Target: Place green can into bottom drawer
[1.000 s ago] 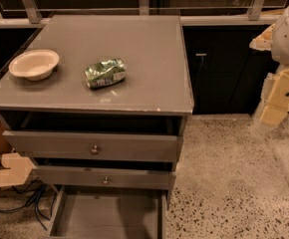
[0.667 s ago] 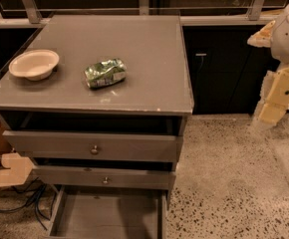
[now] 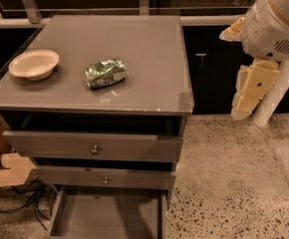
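The green can (image 3: 104, 73) lies on its side on the grey cabinet top (image 3: 149, 54), left of the middle; it is crumpled and shiny with white patches. The bottom drawer (image 3: 104, 217) is pulled out at the foot of the cabinet, and its flat grey floor is bare. My gripper (image 3: 250, 91) hangs off the white arm (image 3: 276, 19) to the right of the cabinet. It is over the floor, well apart from the can, and holds nothing.
A cream bowl (image 3: 34, 63) sits at the left of the cabinet top. Two knob-fronted drawers (image 3: 94, 147) stand slightly open above the bottom drawer. A wooden box (image 3: 5, 169) and cables (image 3: 20, 203) lie at the left. Speckled floor (image 3: 234, 183) is at the right.
My arm and gripper have moved a little to the left, toward the cabinet. The can, bowl and drawers have not moved.
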`<state>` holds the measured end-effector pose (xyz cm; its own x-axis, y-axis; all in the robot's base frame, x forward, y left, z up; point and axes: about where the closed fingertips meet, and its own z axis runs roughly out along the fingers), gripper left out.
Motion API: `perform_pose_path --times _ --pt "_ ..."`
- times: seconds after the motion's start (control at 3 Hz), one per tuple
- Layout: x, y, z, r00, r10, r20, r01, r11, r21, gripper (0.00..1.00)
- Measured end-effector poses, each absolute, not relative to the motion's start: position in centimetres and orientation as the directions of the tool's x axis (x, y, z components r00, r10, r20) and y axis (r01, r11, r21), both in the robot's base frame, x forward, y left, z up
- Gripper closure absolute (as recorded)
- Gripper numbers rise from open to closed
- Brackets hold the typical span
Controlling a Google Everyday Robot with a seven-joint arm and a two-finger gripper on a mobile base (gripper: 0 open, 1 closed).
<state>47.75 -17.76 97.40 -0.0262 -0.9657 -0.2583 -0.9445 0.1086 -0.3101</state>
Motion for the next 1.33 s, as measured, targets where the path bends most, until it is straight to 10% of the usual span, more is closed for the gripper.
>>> perform_pose_path --times 1.33 --pt "56.5 -9.3 99.8 0.115 -0.948 -0.296 -0.898 0.029 -0.439 0.0"
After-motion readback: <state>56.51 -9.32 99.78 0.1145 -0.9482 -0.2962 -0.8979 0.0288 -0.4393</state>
